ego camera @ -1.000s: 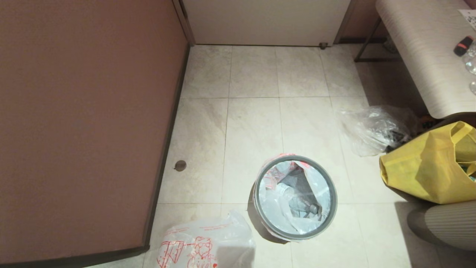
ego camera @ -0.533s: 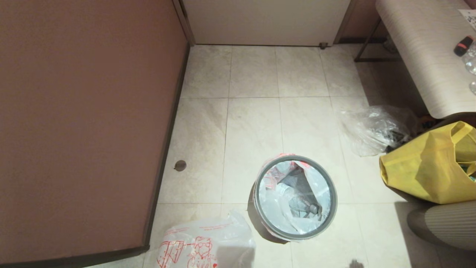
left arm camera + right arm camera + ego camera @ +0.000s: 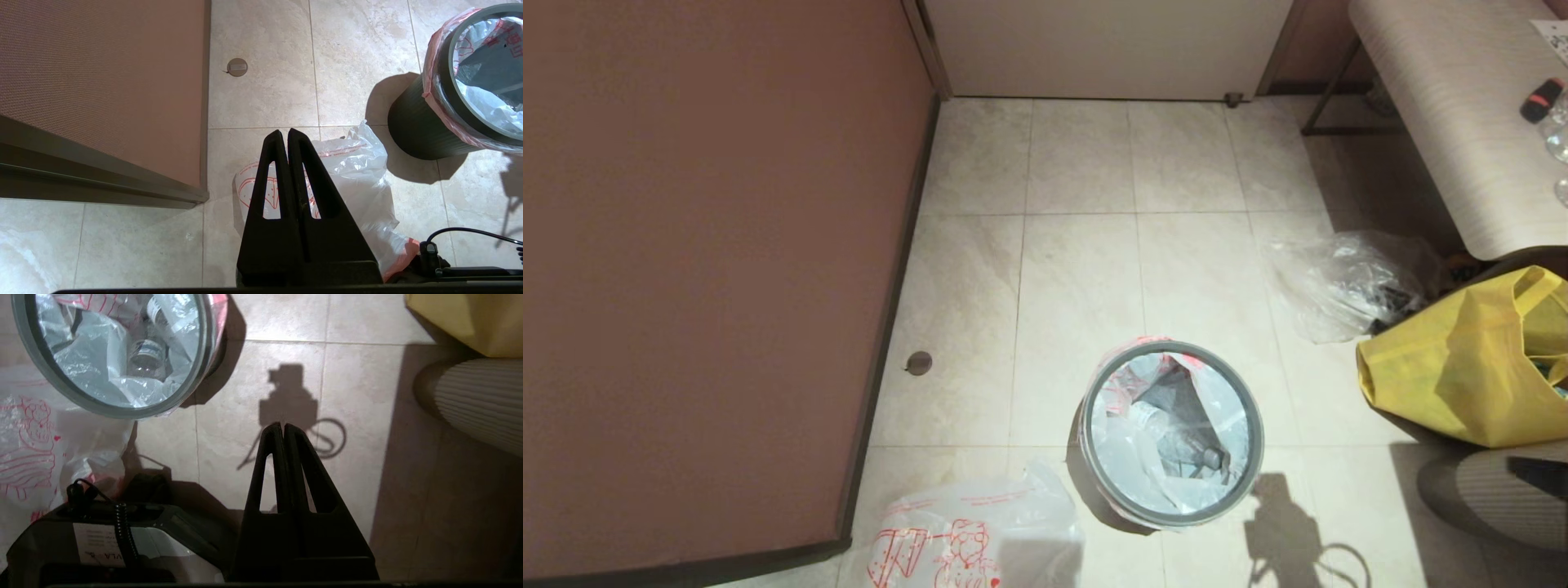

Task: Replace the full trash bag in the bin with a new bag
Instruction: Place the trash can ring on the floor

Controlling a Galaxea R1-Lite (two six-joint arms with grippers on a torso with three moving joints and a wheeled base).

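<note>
Since a second ago, the right gripper's fingertips have come in at the right edge, and a shadow too: an arm-and-cable silhouette now falls on the floor tiles (image 3: pixel 1290 531) right of the bin (image 3: pixel 1172 433), where the tiles lay bare before, so the right arm has swung in over that patch, probably starting its reach. Nothing of the task looks done. On the left, the left gripper (image 3: pixel 288 134) hangs over the new bag (image 3: pixel 351 179), fingers pressed together and empty; the new bag lies crumpled on the floor right under those tips, and the bin stands ahead and off to the side. In the middle, the full bag (image 3: pixel 1176 437) sits inside the bin, its mouth folded over the rim under the grey hoop (image 3: pixel 1094 392), a bottle showing within. On the right, the right gripper (image 3: pixel 283 428) hovers above bare tile, fingers also pressed together and holding nothing; the bin stands off to its side and a little ahead, not touching, and a yellow tote (image 3: pixel 1462 367) sits farther right. The hoop likely has to come off first.
</note>
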